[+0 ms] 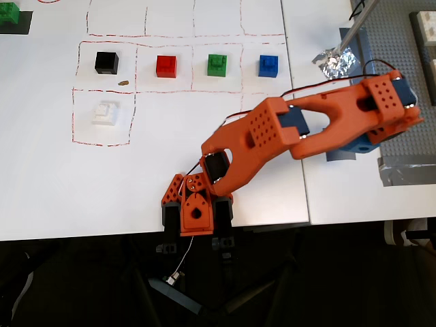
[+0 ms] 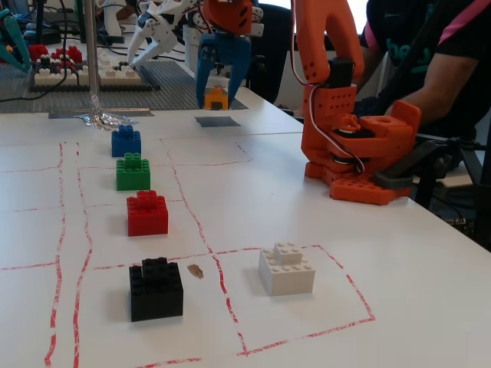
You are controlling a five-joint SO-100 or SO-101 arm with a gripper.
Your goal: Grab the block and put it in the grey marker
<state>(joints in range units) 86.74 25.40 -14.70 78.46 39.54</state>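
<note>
While arm hides it overhead, end effector (image 2: pixel 215 98) clamps block (image 2: pixel 215 98) above grey marker (image 2: pixel 217 121).

no legible text, labels, numbers or signs except lettering on the person's black shirt

Evenly and brightly lit from above in both views, white table (image 1: pixel 204 163) near overexposed in the overhead view, soft faint shadows beside the cubes, window glare at top of the fixed view, background clutter slightly soft.
</note>
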